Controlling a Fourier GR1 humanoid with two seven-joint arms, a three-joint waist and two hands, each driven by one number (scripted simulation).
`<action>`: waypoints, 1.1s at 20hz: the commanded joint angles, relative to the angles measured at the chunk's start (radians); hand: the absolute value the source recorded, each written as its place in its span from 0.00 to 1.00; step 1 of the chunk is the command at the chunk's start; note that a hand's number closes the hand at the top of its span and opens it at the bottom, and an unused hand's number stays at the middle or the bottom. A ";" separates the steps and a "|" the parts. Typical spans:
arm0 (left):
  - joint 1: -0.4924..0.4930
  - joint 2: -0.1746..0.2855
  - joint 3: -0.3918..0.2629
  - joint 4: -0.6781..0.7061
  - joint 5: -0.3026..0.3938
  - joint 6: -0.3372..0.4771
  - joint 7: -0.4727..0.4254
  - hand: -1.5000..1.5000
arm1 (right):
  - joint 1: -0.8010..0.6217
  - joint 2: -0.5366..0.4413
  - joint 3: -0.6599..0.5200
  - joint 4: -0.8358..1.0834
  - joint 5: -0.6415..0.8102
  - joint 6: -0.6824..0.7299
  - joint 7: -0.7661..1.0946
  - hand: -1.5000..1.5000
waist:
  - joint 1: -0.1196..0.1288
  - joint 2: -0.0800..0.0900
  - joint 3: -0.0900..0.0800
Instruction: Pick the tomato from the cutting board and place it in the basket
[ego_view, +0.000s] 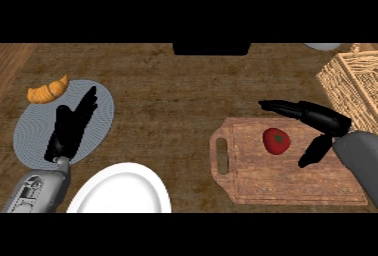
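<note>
The fingers (289, 108) of your right hand (331, 123) are spread open, arched beyond the far side of the tomato (276, 140) with the thumb (316, 150) to its near right, and neither seems to touch it. Bring the palm in and close both sides evenly on the fruit's middle where it sits on the cutting board (295, 185), then lift toward the basket (353, 82) by the board's far right corner. That hand enters from the lower right, its grey forearm angled over the board, while your left hand (72, 125) lies open and straight over the grey plate (33, 135) at the left of the tabletop (170, 100).
</note>
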 joint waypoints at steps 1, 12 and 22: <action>0.008 -0.016 0.009 0.003 -0.028 -0.002 -0.010 0.50 | 0.016 0.009 -0.016 0.071 0.049 0.042 -0.107 0.00 | 0.000 0.000 0.000; 0.014 -0.037 0.041 -0.044 -0.037 -0.039 0.035 0.50 | -0.004 0.079 -0.021 0.060 0.141 0.021 -0.077 1.00 | 0.001 -0.001 0.000; -0.007 -0.052 0.072 -0.005 -0.042 -0.057 0.030 0.50 | 0.045 0.108 -0.052 -0.005 0.251 -0.214 0.030 1.00 | -0.009 -0.002 -0.001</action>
